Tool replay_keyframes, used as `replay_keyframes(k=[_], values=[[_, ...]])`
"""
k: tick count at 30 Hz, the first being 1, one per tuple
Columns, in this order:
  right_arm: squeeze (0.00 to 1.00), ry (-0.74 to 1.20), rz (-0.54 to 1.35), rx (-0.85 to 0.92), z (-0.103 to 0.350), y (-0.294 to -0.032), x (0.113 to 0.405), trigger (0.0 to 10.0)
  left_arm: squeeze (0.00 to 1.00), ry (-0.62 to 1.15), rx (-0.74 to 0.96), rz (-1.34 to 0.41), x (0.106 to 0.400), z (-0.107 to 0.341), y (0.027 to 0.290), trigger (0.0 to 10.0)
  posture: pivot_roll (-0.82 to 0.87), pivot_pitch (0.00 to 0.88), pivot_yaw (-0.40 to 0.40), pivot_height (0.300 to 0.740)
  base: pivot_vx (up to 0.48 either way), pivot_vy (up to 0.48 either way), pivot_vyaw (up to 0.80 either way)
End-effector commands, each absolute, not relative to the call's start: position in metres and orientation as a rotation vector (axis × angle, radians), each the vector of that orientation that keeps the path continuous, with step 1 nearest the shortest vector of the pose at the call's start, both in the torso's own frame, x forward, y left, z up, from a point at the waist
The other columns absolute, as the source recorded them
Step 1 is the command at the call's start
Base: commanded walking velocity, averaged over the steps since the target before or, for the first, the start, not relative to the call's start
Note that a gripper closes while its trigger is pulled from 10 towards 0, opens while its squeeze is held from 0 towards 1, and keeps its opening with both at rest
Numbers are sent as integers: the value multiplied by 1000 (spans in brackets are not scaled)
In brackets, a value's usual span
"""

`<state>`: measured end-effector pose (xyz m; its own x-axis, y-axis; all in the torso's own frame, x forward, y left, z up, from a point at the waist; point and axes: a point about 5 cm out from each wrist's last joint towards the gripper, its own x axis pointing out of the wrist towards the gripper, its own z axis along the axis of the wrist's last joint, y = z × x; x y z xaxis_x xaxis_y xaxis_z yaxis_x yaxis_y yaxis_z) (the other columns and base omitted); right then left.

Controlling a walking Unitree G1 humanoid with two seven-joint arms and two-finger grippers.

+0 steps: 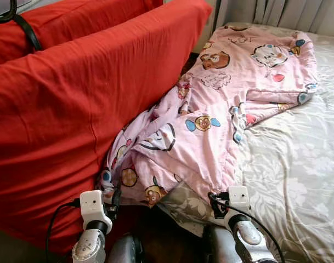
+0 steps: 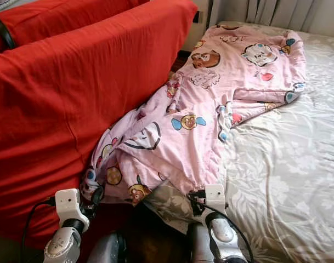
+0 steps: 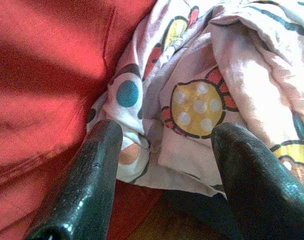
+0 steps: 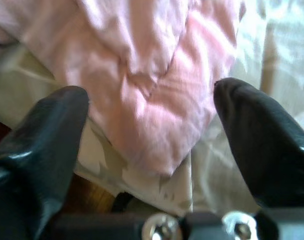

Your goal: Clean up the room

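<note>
across the bed (image 1: 298,164) sprawls a pink quilt (image 1: 210,120), beside red bedding (image 1: 73,109).

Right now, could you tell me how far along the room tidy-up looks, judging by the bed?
Little looks done: the pink cartoon quilt lies crumpled, bunched against the red cushion, its near end spilling off the floral bedsheet. In hand: the left gripper and right gripper, both open, are at the quilt's near edge without gripping it. Left: grasping, spreading or folding the quilt.
</note>
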<state>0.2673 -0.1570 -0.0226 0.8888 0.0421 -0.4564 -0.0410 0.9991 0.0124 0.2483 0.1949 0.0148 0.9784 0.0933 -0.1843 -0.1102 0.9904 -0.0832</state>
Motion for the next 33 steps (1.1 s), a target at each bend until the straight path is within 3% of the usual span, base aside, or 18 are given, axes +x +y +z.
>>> replay_keyframes(k=[1, 2, 3, 4, 5, 15, 33], values=[[1000, 524, 25, 19, -29, -158, 263, 10000, 0, 198, -96, 115, 243, 12, 199, 10000, -80, 174, 50, 611, 0, 0, 0], [882, 542, 27, 17, -29, -158, 264, 10000, 0, 196, -95, 112, 243, 13, 199, 10000, -67, 180, 51, 611, 0, 0, 0], [588, 550, 32, 15, -28, -157, 266, 10000, 0, 193, -94, 112, 242, 14, 199, 10000, -61, 184, 51, 611, 0, 0, 0], [122, 555, 35, 4, -26, -157, 269, 10000, 0, 192, -92, 114, 242, 14, 201, 10000, -58, 188, 52, 611, 0, 0, 0], [0, 560, 35, -11, -26, -158, 270, 10000, 0, 193, -90, 115, 241, 14, 202, 10000, -55, 191, 52, 611, 0, 0, 0], [0, 541, 14, -20, -15, -160, 284, 10000, 0, 210, -79, 106, 230, 13, 204, 10000, -36, 230, 71, 611, 0, 0, 0], [0, 567, 3, -114, -16, -168, 283, 10000, 0, 250, -72, 105, 205, 11, 208, 10000, -14, 288, 84, 611, 0, 0, 0]])
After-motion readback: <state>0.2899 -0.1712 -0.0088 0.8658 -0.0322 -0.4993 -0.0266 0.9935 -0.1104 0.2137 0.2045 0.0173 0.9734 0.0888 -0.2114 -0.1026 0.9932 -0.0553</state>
